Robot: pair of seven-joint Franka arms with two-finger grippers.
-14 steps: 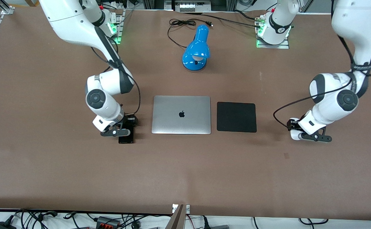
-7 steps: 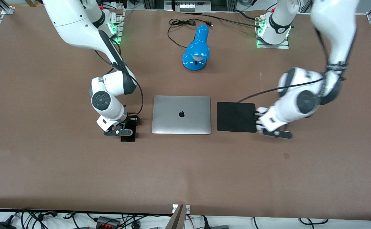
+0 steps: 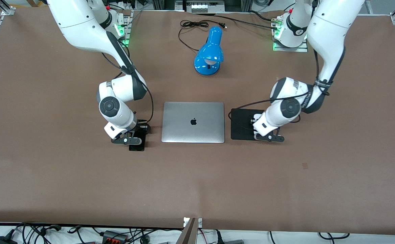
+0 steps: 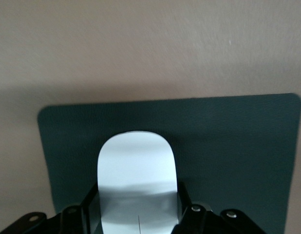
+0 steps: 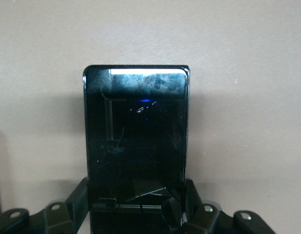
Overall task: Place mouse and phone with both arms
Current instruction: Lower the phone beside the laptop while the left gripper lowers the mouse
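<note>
My left gripper [image 3: 263,134] is over the edge of the black mouse pad [image 3: 243,123] toward the left arm's end of the table. In the left wrist view it [image 4: 137,204] is shut on the white mouse [image 4: 137,165], held low over the pad [image 4: 228,141]. The hand hides part of the mouse in the front view. My right gripper [image 3: 134,137] is beside the laptop [image 3: 193,122], toward the right arm's end. It [image 5: 136,200] is shut on the glossy black phone [image 5: 136,131] [image 3: 137,146], whose end shows below the hand. I cannot tell whether the phone touches the table.
The closed silver laptop lies between the phone and the mouse pad. A blue desk lamp [image 3: 209,52] lies farther from the front camera than the laptop, with its black cable [image 3: 194,24] coiled near the arm bases.
My left arm swung from the left arm's end of the table to over the mouse pad, carrying the mouse. My right gripper shifted slightly toward the laptop with the phone.
</note>
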